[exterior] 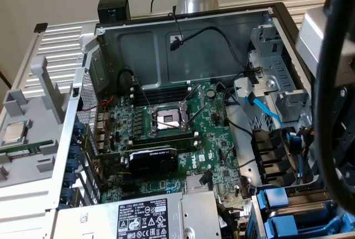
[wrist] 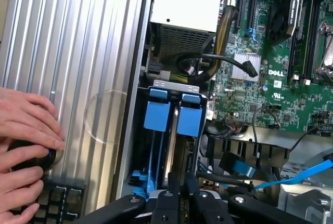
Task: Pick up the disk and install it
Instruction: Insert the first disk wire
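Hands (wrist: pixel 23 130) on a black knob (wrist: pixel 31 159) appear in the wrist view, the gripper (wrist: pixel 186 203) nearly closed above the disk (wrist: pixel 190 122), perhaps touching it; the exterior view shows the CPU socket (exterior: pixel 168 120).

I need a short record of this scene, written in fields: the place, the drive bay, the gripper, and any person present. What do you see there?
place: open computer case with the motherboard exposed
drive bay: drive bay at the case edge, with two blue drive carriers side by side in it
gripper: gripper directly over the drive bay, close to the carriers; whether it holds one cannot be told
person: two hands on a black knob, beside a keyboard, outside the case
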Tool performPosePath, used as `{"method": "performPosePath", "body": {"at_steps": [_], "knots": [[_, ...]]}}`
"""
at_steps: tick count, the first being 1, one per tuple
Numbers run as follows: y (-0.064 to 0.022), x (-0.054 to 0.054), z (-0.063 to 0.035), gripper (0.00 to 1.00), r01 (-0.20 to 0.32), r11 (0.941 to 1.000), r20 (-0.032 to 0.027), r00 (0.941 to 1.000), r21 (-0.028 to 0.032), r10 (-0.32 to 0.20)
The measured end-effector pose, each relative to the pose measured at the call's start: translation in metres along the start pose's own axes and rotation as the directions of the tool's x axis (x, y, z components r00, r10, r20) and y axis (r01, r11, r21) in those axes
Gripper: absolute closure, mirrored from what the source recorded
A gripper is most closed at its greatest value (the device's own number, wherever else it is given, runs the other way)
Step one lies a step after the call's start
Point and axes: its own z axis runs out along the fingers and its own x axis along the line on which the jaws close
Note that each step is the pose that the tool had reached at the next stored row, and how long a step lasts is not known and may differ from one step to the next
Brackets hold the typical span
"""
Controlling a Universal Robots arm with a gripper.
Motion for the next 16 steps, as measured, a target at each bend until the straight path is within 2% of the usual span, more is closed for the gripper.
{"method": "performPosePath", "body": {"at_steps": [3, 6, 8, 16], "knots": [[-0.0003, -0.0037, 0.0003, 0.84, -0.001, 1.0, -0.0078, 1.0, -0.004, 0.001], [-0.0004, -0.0051, 0.001, 0.84, -0.003, 0.9999, -0.0157, 0.9999, -0.0117, 0.003], [-0.0005, -0.0054, 0.0014, 0.84, -0.007, 0.9999, -0.0185, 0.9998, -0.0143, 0.006], [-0.0006, -0.0055, 0.0019, 0.84, -0.085, 0.9962, -0.0158, 0.9963, -0.0192, 0.084]]}}
